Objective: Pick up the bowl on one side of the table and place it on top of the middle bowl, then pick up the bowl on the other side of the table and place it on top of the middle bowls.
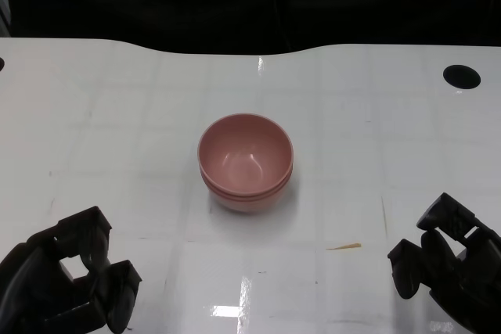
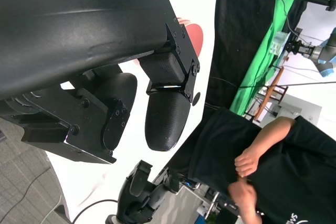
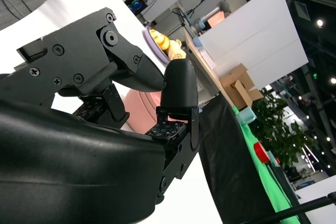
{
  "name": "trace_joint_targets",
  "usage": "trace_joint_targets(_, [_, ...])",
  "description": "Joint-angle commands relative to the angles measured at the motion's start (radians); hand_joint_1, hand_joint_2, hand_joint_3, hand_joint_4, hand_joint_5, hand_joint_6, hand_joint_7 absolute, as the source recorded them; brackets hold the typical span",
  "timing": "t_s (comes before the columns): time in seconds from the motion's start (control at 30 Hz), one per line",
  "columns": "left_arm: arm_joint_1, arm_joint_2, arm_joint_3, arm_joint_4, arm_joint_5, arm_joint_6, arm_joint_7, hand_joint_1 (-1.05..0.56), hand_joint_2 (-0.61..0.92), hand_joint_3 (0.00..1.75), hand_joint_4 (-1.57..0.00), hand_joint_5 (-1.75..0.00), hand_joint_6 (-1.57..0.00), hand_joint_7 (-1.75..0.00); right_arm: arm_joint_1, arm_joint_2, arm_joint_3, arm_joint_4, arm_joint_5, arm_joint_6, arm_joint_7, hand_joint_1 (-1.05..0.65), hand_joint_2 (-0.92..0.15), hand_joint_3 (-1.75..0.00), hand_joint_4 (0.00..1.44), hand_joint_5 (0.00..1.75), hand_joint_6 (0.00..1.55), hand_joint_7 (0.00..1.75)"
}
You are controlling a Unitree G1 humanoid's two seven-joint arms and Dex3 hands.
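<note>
The pink bowls (image 1: 246,160) sit nested in one stack at the middle of the white worktop (image 1: 117,115), well apart from both hands. Their surface is smooth and matte, round-rimmed, and at least two rims show as stacked edges on the near side; no writing is visible on them. The worktop is glossy and reflects overhead light, with a wavy far edge, a round black hole (image 1: 461,77) near its far right corner and a small orange-brown streak (image 1: 344,247) toward the right hand. The left hand (image 1: 66,279) hovers at the near left, its black, finely textured fingers (image 2: 167,119) loosely curled and holding nothing. The right hand (image 1: 450,263) hangs at the near right, fingers (image 3: 180,85) likewise bent inward, empty. A person in a black shirt (image 2: 262,156) with partly readable white lettering stands beside the worktop.
</note>
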Motion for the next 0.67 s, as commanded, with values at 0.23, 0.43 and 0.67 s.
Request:
trace_joint_targets(0.23, [0.006, 0.0, -0.004, -0.023, 0.006, -0.008, 0.012, 0.22, 0.85, 1.56, -1.1, -1.75, -0.9, -1.75, -0.001, -0.004, -0.024, 0.034, -0.001, -0.027, 0.039, -0.05, -0.65, -1.12, 0.93, 1.75, 0.62, 1.75])
trace_joint_targets(0.43, [0.006, -0.002, -0.003, -0.023, 0.008, -0.01, 0.011, 0.22, 0.86, 1.55, -1.11, -1.75, -0.91, -1.75, -0.006, -0.004, -0.027, 0.046, -0.002, -0.032, 0.052, -0.06, -0.66, -1.11, 0.93, 1.75, 0.63, 1.75])
trace_joint_targets(0.67, [0.006, -0.002, -0.003, -0.023, 0.008, -0.01, 0.011, 0.22, 0.86, 1.55, -1.12, -1.75, -0.91, -1.75, -0.006, -0.004, -0.027, 0.048, -0.003, -0.033, 0.053, -0.06, -0.66, -1.11, 0.93, 1.75, 0.63, 1.75])
